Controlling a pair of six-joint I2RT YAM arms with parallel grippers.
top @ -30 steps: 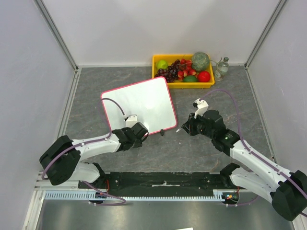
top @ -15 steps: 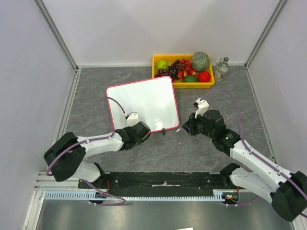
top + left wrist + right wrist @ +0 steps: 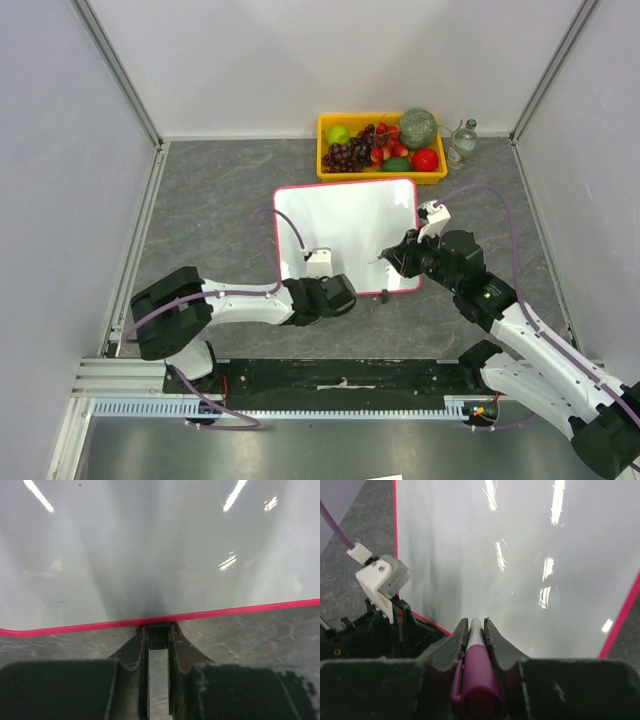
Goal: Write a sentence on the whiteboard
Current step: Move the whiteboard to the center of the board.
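Nearest the arm bases, low in the middle of the overhead view, the left hand [image 3: 338, 292] was pinched almost shut on the near pink edge of the whiteboard [image 3: 345, 225]. Its fingers [image 3: 137, 645] met the rim at a small dark clip [image 3: 158, 629]. Just right of it, the right hand [image 3: 393, 262] was closed around a purple marker [image 3: 477, 677]. The marker's pale tip pointed at the board's lower right part, though I couldn't tell whether it touched. The board lay flat on the grey table [image 3: 200, 210], mid-frame. Beyond it, at upper centre, a yellow tray [image 3: 383, 179] of fruit sat close against its far edge, with a small glass bottle [image 3: 462, 140] at the tray's right end.
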